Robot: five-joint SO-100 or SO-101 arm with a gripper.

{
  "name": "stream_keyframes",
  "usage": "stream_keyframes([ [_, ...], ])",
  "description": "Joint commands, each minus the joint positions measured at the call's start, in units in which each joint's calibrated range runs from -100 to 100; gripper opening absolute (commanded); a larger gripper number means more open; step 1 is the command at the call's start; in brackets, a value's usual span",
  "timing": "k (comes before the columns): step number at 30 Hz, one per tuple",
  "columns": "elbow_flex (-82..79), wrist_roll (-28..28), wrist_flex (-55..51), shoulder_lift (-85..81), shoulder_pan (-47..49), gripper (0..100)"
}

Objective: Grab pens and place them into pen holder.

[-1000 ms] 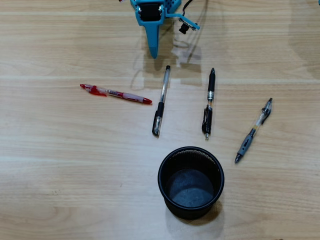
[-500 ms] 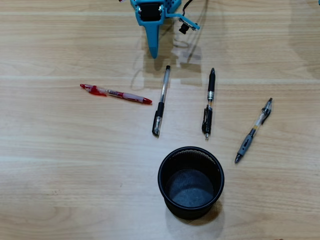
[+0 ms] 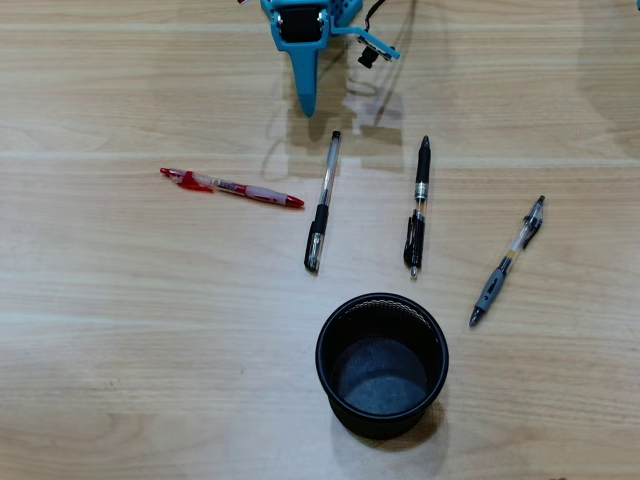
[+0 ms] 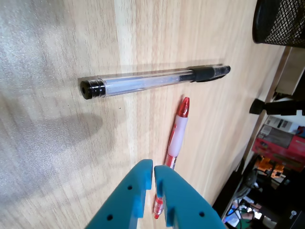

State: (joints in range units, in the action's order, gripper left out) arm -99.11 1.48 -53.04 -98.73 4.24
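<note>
While hand [image 4: 153, 172] pressed together, red pen [image 3: 232, 187] lies crosswise, tip right.

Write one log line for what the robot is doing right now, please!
teal two-finger gripper: shut, empty, above table | four slim ballpoint pens: all lying on wooden table | round black mesh pen holder: empty | stage: before first grab

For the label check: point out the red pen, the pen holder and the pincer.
red pen [image 3: 232, 187], overhead view, mid-barrel.
pen holder [image 3: 322, 342], overhead view, left rim.
pincer [image 4: 153, 169], wrist view, between the closed teal fingertips.
</note>
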Motion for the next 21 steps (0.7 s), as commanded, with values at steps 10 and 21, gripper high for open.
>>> stream_keyframes([
  [10,0.02,0.09,0.42,-0.76,-0.44,2],
  [21,3.64,0.14,-0.4,1.27,-5.57,2],
])
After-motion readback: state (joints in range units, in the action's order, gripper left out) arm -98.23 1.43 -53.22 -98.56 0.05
